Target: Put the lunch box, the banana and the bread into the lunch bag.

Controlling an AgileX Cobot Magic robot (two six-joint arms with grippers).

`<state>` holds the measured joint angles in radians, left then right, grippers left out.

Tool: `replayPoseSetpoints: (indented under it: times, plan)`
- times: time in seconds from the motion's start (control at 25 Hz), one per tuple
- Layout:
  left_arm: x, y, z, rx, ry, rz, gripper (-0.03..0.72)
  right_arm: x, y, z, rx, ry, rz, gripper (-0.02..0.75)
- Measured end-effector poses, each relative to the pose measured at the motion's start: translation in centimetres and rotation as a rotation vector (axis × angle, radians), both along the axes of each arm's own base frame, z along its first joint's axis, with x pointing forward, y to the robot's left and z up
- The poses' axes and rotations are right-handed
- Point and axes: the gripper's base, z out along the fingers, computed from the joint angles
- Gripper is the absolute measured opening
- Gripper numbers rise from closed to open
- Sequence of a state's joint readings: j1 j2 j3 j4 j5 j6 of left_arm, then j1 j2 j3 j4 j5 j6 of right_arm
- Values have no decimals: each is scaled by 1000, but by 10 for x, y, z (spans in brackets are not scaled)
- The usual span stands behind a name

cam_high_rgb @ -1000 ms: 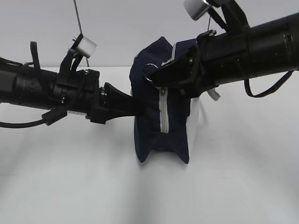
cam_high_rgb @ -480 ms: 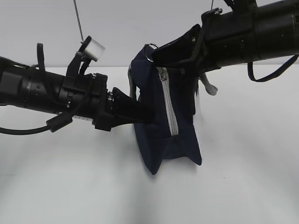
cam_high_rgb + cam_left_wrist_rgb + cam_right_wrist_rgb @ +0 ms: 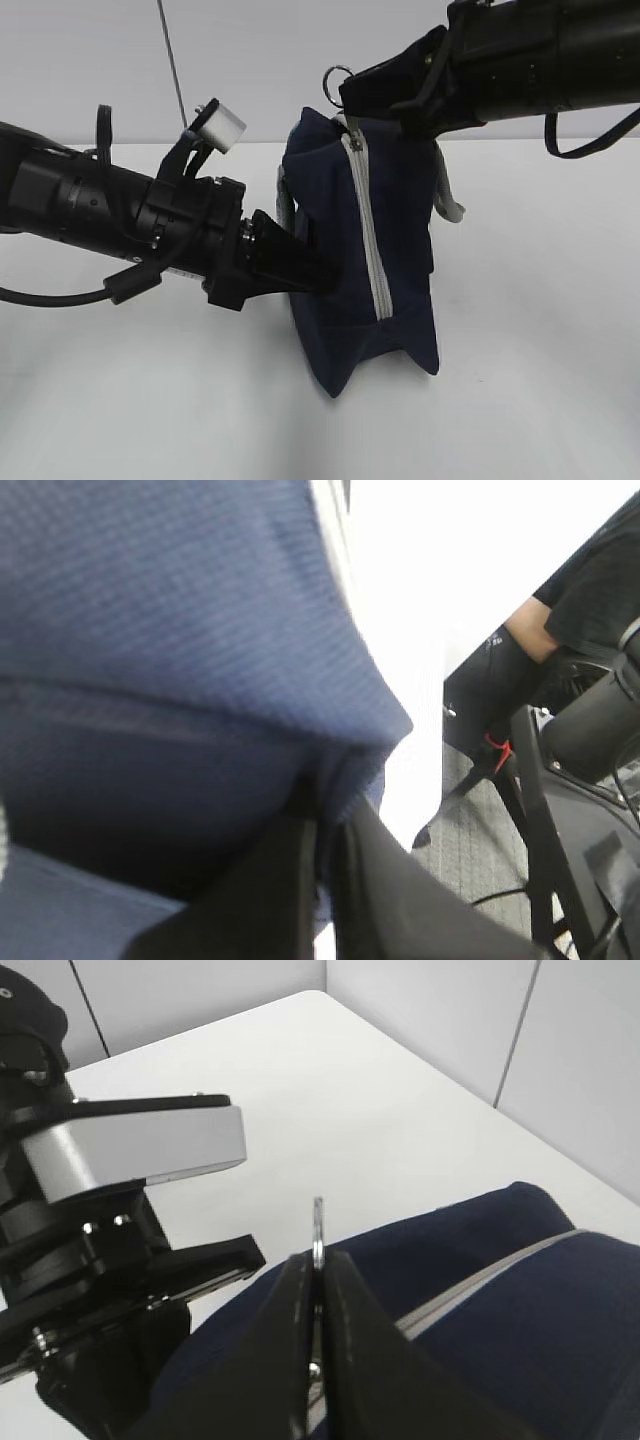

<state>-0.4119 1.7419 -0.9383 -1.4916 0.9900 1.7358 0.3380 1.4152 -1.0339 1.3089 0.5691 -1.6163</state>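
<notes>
Step in hand: closing the zipper (image 3: 366, 215) of the lunch bag (image 3: 395, 290), which stands upright mid-table
Right gripper (image 3: 318, 1278): jaws clamped tight on the metal ring pull (image 3: 338, 76) at the bag's top end
Left gripper (image 3: 322, 852): jaws pinched on a fold of navy fabric at the bag's left side
Lunch box, banana, bread: not visible, probably inside
Next move: judged, release both holds if the zipper is fully shut
</notes>
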Motion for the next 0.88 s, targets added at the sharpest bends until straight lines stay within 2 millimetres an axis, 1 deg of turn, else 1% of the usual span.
replayPoseSetpoints:
  times: [0.28, 0.48, 0.56, 0.68, 0.76, 0.88]
  plan:
    - [-3, 1, -3, 36, 26, -23, 3, 6, -1, -4, -12, 8, 2, -16]
    - [-4, 2, -3, 47, 36, -32, 3, 15, -10, -2, -28, 52, 150, -16]
    - [-4, 2, -4, 51, 37, -36, 3, 22, -18, -1, -22, 83, 206, -16]
    - [-5, 2, -4, 54, 36, -43, 3, 33, -27, -6, 0, 149, 295, -16]
    - [-5, 2, -4, 53, 37, -49, 3, 40, -29, -11, 18, 196, 340, -16]
    - [-6, 1, -3, 47, 41, -58, 3, 52, -27, -19, 32, 248, 358, -16]
